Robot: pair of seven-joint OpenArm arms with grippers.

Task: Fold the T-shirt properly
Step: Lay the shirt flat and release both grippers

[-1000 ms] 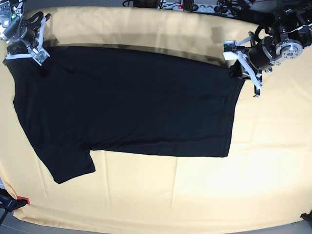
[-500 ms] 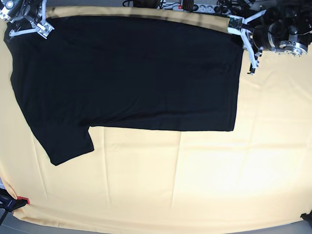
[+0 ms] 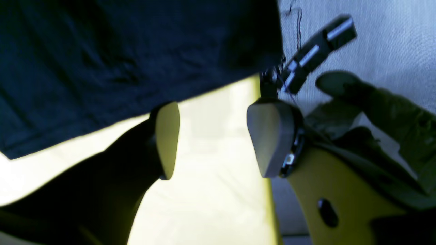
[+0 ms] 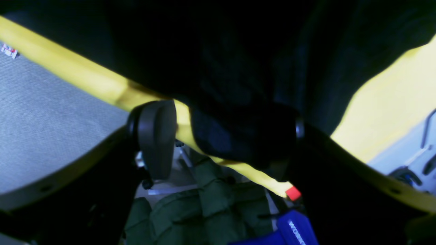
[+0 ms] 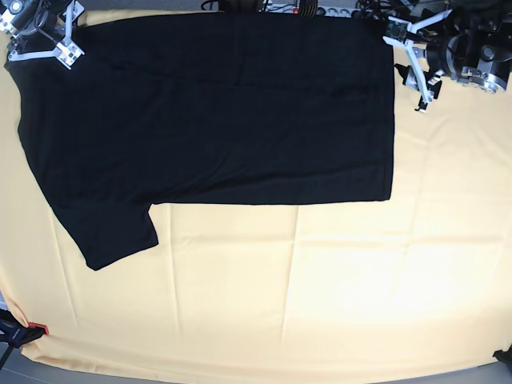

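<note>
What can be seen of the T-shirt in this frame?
The T-shirt is black, plain on the side showing, soft matte fabric. It lies flat and folded lengthwise on the pale yellow tablecloth, with one short sleeve sticking out at the near left and its far edge at the table's back. Both claws are open at its far corners; the right claw has cloth between its fingers.

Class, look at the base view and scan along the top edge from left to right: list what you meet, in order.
right gripper → T-shirt → left gripper → bare yellow tablecloth
</note>
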